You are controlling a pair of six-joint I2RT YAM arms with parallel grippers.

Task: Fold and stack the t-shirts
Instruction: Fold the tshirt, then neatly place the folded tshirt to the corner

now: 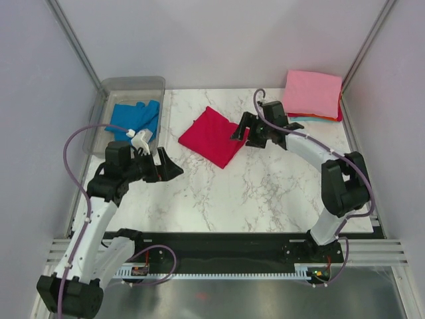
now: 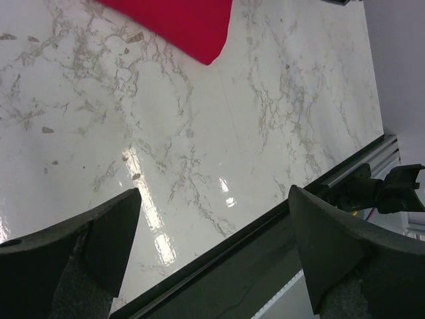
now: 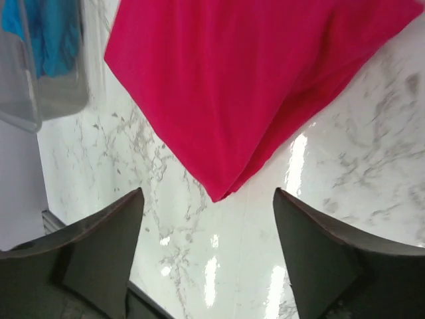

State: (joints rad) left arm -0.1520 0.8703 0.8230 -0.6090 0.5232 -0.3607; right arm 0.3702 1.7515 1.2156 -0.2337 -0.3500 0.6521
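top external: white marble table (image 1: 265, 193); folded crimson red cloth t-shirt (image 1: 214, 136) mid-frame; light pink folded t-shirt (image 1: 313, 93) upper right. right gripper (image 1: 240, 129) spread empty at red shirt's right edge, left gripper (image 1: 171, 165) released too. stacking step, probably: needs pinching that edge, carrying onto pink.

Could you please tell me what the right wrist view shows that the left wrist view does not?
Only the right wrist view shows the clear plastic tub holding the bright blue cloth t-shirt. Only the left wrist view shows black hardware past the table's near edge. Both show the crimson red cloth t-shirt on the white marble tabletop.
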